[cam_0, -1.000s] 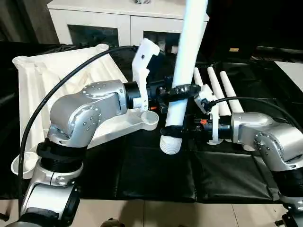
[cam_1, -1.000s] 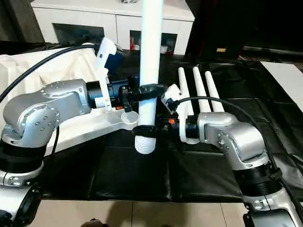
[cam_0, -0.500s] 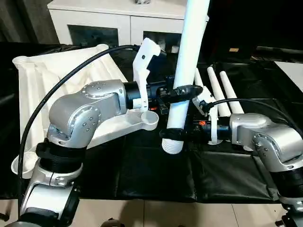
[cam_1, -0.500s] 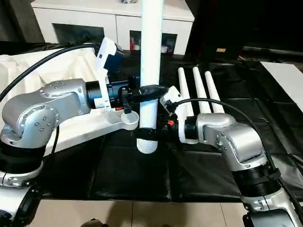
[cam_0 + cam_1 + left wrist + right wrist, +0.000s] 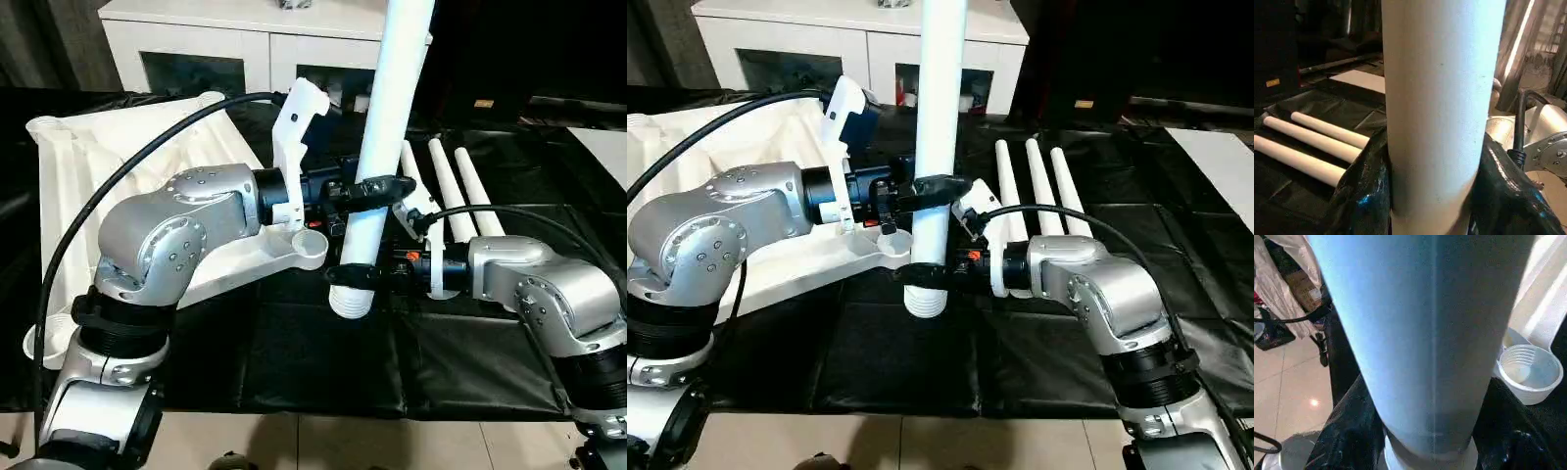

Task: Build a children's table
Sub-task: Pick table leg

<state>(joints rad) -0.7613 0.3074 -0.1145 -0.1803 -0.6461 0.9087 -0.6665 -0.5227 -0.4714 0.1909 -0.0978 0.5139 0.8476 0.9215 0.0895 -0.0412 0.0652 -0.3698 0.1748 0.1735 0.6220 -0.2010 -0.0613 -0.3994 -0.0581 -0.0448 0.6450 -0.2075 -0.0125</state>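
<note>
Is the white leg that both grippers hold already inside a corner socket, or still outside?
Outside. The leg's threaded end hangs over the black mat, beside the tabletop's empty corner socket.

**Black-covered table with white parts laid out**

The low table [image 5: 921,372] is draped in a glossy black plastic sheet, creased and wrinkled, and its near edge meets a pale tiled floor [image 5: 921,441]. On its left side lies the white plastic rectangular tabletop [image 5: 118,157], underside up, ribs and rounded corner sockets showing. Well apart, on the right, three long white tapered tube legs [image 5: 1038,186] lie side by side on the sheet, roughly parallel and just beside one another.
</note>
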